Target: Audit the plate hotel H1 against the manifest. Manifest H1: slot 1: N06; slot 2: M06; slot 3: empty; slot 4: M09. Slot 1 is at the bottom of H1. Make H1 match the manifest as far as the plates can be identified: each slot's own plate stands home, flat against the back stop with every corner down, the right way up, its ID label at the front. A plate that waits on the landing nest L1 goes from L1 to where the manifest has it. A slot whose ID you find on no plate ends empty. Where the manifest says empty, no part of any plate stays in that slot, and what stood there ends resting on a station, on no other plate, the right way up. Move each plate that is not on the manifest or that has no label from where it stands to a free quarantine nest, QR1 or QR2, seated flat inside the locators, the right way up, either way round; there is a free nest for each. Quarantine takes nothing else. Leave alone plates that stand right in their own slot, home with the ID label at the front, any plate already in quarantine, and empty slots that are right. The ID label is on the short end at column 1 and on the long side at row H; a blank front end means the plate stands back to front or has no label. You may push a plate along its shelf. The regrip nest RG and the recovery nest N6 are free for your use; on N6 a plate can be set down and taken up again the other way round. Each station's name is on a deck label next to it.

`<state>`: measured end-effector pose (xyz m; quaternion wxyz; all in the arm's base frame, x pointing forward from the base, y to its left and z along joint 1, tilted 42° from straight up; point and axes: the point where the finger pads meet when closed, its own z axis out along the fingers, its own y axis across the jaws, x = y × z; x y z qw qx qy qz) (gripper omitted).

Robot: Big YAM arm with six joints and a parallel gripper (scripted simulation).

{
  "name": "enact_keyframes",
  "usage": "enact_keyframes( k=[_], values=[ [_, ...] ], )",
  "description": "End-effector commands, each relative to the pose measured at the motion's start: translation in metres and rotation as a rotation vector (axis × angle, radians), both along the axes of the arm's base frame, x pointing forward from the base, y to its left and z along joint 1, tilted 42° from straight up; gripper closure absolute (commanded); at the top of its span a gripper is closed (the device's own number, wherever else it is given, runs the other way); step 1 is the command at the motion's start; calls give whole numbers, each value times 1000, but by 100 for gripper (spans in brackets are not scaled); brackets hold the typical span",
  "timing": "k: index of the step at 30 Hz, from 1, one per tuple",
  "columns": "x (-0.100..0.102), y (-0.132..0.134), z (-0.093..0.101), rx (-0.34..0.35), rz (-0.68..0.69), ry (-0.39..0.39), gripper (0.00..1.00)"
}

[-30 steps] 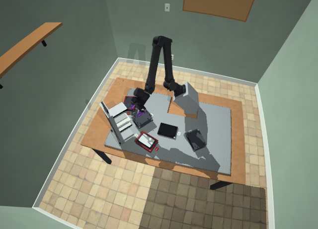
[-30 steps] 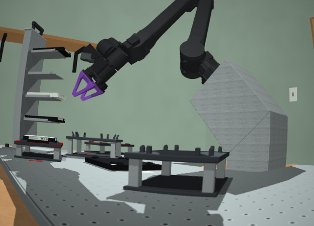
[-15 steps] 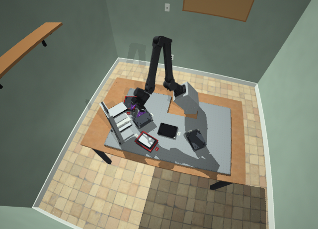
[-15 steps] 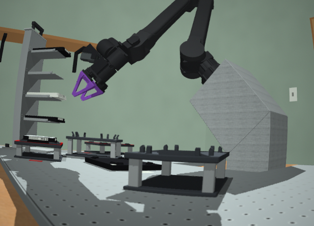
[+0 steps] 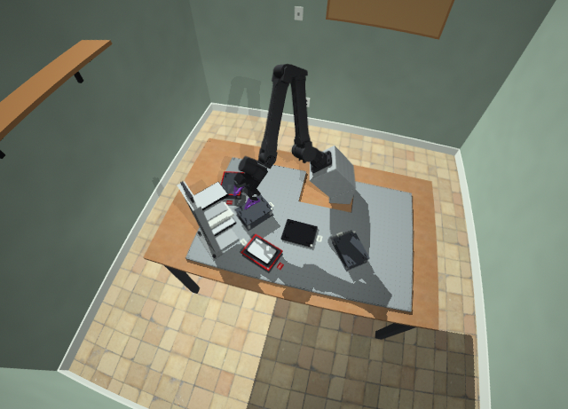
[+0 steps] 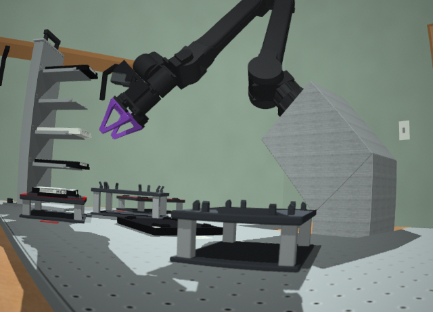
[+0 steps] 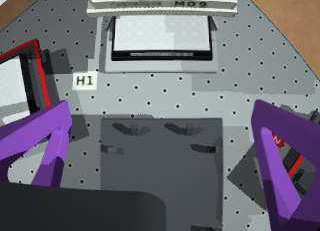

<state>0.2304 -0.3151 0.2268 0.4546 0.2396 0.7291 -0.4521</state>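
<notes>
You see the plate hotel H1 (image 6: 29, 126) at the left of the exterior view, standing on the counter (image 6: 105, 266). Its top shelf holds a dark plate (image 6: 71, 69), the shelf under it looks bare, the next one holds a white plate (image 6: 63, 130), and the lowest holds a dark plate (image 6: 63, 163). In the lower left, a red-edged nest (image 6: 52, 198) carries one more plate (image 6: 54, 190) with a label on its side. The end effector (image 6: 117, 121) hangs in the air just right of the hotel, released, its purple fingers wide apart and holding nothing.
</notes>
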Motion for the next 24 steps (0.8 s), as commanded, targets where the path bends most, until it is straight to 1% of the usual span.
enact_keyframes(
  k=[1,18,19,21,24],
  values=[
    [6,-4,19,-30,5,-26,0],
    [6,-4,19,-30,5,-26,0],
    [8,-5,31,-50,7,-36,0],
    [-2,3,11,-32,4,-18,0],
    [-7,4,7,-28,-2,-13,0]
  ],
)
